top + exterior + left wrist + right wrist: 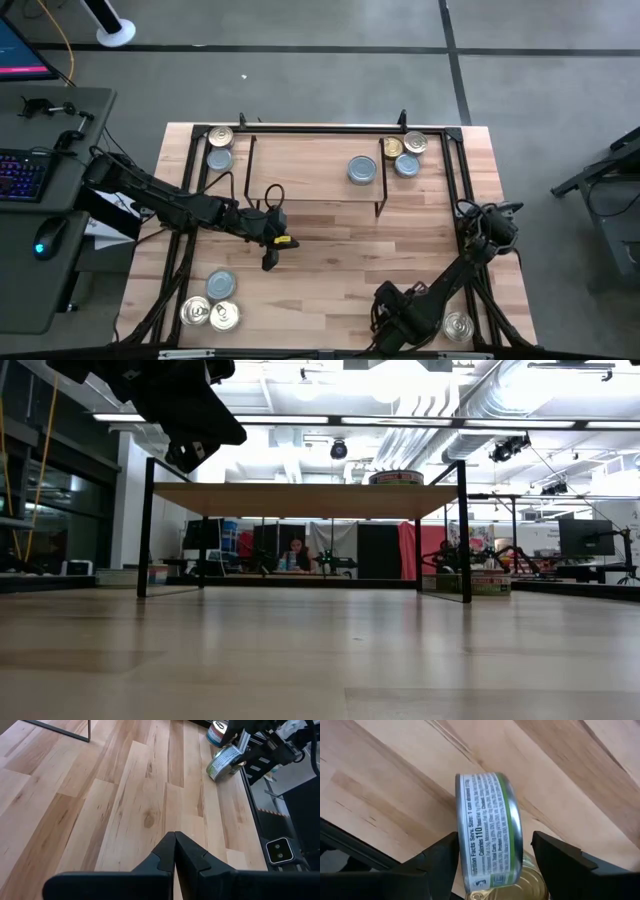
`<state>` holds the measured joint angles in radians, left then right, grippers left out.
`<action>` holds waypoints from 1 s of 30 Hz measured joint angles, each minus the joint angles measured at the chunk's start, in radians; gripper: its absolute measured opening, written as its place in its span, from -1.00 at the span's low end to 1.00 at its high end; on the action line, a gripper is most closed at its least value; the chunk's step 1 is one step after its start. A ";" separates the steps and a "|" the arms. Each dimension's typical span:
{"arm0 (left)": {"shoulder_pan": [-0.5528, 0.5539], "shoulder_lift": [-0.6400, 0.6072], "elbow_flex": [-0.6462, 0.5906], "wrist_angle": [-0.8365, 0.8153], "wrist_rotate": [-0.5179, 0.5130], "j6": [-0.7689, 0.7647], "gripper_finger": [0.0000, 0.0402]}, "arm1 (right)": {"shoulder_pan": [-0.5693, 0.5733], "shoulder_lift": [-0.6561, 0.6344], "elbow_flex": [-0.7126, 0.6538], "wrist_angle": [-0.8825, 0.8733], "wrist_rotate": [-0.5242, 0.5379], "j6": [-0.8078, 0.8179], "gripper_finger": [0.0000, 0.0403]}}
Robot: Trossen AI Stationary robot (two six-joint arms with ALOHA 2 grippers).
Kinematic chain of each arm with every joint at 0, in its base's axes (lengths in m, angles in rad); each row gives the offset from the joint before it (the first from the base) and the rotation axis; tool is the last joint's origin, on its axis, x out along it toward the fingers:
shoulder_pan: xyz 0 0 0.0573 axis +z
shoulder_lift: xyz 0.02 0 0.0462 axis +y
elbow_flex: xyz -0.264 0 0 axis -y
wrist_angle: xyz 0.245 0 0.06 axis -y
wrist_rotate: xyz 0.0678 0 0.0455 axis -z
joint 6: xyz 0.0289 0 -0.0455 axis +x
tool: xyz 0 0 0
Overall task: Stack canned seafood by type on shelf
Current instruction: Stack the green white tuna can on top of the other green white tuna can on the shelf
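The right pincer stands wide, its two fingers on either side of a green-labelled tin tipped on its edge; one finger seems to touch the tin's side, the other stands apart, so a firm hold cannot be told. Just under it lies a gold-topped tin, near the table's edge. The left pincer is clenched on nothing, above bare wood. Well away from it, one silver tin sits on the shelf, three tins beside that, two at the far corner, three near.
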<state>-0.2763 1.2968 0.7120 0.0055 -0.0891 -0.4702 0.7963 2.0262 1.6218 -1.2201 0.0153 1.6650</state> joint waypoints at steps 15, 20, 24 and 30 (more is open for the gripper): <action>0.001 0.000 0.000 -0.001 -0.004 0.022 -1.00 | -0.025 -0.001 0.000 -0.007 -0.029 -0.088 -0.36; 0.001 0.000 0.000 -0.002 -0.005 0.027 -1.00 | -0.047 -0.053 0.004 0.023 -0.015 -0.172 -0.42; 0.001 0.000 0.000 -0.001 -0.005 0.027 -1.00 | -0.075 -0.169 0.070 0.005 0.224 -0.236 -0.42; 0.001 0.000 0.000 0.000 -0.005 0.026 -1.00 | -0.181 -0.396 0.075 -0.048 0.605 -0.285 -0.42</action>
<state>-0.2752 1.2969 0.7120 0.0051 -0.0937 -0.4438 0.6155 1.6306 1.6966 -1.2677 0.6203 1.3797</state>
